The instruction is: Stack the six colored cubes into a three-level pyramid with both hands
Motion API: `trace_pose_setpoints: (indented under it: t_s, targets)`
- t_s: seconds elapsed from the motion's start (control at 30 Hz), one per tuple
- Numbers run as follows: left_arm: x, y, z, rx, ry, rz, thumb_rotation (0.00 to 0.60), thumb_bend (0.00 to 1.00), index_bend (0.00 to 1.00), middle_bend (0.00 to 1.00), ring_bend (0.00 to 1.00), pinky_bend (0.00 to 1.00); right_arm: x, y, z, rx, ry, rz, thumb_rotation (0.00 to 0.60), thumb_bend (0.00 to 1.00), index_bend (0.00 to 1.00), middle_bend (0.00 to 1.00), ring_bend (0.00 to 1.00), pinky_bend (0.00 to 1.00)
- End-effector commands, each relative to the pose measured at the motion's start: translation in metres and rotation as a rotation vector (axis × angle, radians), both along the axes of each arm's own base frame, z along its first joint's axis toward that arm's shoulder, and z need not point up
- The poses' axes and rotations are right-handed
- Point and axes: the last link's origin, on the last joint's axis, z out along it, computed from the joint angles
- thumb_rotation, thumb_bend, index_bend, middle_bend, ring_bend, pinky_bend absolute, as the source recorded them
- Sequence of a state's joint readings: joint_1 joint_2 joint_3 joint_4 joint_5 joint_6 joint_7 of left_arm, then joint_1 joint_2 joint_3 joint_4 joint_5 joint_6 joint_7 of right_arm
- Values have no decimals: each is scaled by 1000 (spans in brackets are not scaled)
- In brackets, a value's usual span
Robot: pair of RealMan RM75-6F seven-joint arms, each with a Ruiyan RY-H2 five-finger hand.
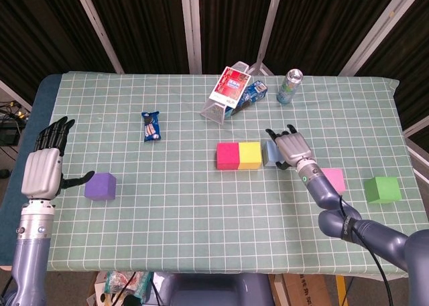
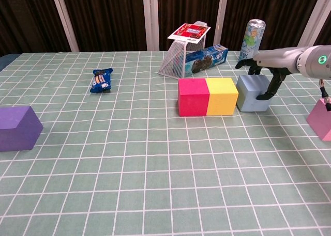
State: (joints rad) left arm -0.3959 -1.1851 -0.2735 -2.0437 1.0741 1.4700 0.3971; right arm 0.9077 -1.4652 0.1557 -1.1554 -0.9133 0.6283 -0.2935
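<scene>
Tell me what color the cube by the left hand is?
Purple cube, clearest in the head view.

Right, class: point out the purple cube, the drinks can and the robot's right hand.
purple cube [image 1: 100,185], head view, top face.
drinks can [image 2: 254,37], chest view, middle of its side.
right hand [image 1: 292,147], head view, back of the hand.

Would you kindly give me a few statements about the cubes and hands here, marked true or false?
1. The red cube touches the yellow cube. True.
2. The right hand is at the light blue cube. True.
3. The purple cube is stacked on another cube. False; it sits alone on the table.
4. The left hand holds the green cube. False; it holds nothing.
5. The can lies on its side. False; it stands upright.
</scene>
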Motion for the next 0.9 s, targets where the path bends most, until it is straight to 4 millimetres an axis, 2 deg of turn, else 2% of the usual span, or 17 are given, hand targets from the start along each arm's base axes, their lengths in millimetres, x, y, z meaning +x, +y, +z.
trace_pose_setpoints:
  t_s: [0.03, 0.9]
  targets:
    - [-1, 1, 0, 1, 0, 1, 600, 117, 0, 0, 0, 9, -1, 1, -1, 4, 11, 6, 600, 325, 0, 341, 227, 0]
    - [-2, 1, 2, 7, -5, 5, 600, 117, 0, 0, 0, 9, 11, 1, -10, 13, 14, 30, 600, 324, 0, 341, 227, 0]
